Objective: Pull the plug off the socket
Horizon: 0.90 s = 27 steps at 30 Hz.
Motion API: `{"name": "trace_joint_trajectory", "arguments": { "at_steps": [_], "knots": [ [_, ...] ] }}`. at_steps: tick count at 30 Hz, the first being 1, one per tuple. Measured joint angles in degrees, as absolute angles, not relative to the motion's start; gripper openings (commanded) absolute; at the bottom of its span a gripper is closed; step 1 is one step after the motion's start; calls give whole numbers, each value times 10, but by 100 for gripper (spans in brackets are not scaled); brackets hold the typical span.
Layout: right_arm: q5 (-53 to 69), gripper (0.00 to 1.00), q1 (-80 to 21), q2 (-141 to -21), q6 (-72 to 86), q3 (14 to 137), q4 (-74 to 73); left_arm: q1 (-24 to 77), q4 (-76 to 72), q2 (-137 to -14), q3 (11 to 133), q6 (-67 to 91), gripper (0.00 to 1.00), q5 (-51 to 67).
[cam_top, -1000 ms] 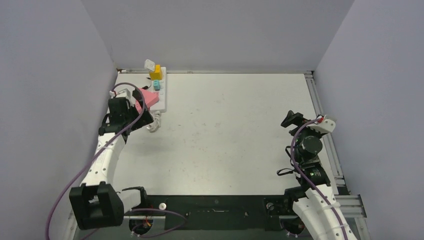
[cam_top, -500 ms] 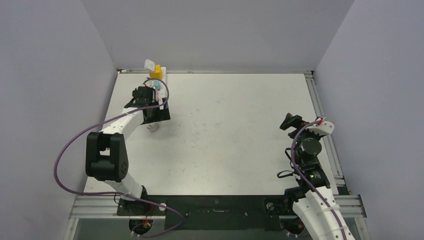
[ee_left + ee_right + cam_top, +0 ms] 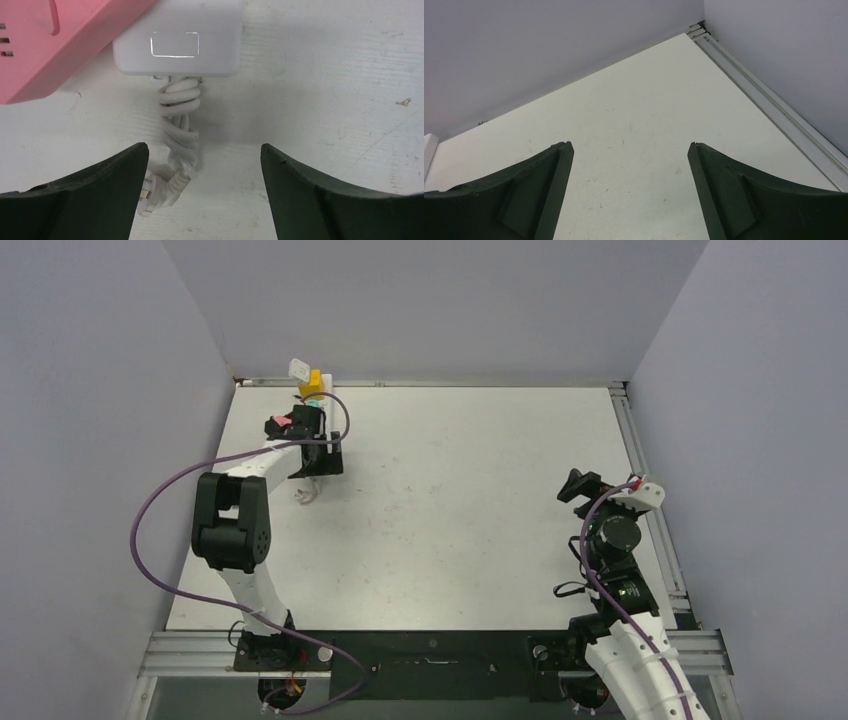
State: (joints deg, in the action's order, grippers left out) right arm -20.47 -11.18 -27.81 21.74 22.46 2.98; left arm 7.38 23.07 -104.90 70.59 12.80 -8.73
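The socket (image 3: 327, 406), a long white strip with coloured outlets, lies at the far left, mostly hidden under my left arm. At its far end a small white plug (image 3: 298, 368) sticks out beside the yellow outlet (image 3: 315, 381). My left gripper (image 3: 322, 458) hovers over the strip's near end. The left wrist view shows that white end (image 3: 180, 35), a pink outlet (image 3: 50, 40) and the coiled white cord (image 3: 180, 120). The left gripper (image 3: 204, 150) is open, holding nothing. My right gripper (image 3: 578, 485) (image 3: 629, 145) is open over bare table at the right.
The cord's own pronged plug (image 3: 150, 195) lies loose on the table by my left finger. Grey walls close in on the left, back and right. A metal rail (image 3: 640, 460) runs along the table's right edge.
My left arm has swung from the strip's left side over onto it, covering the pink and teal outlets. The right arm has barely moved.
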Motion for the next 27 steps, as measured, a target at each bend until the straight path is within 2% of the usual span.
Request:
{"name": "trace_joint_trajectory", "arguments": {
  "at_steps": [4,9,14,17,21,27],
  "knots": [
    [-204,90,-112,-280,217,224,30,75,234,-1068,719,128,74,-94],
    [-197,90,-112,-285,217,224,30,75,247,-1091,738,128,54,-106],
    [-187,90,-112,-287,217,224,30,74,258,-1107,744,124,21,-110],
    [-182,90,-112,-287,217,224,30,75,260,-1108,747,125,9,-109],
    [-170,90,-112,-287,215,222,33,83,263,-1108,750,128,1,-107],
    [-149,90,-112,-297,212,217,34,149,263,-1108,753,136,0,-109]
  ]
}}
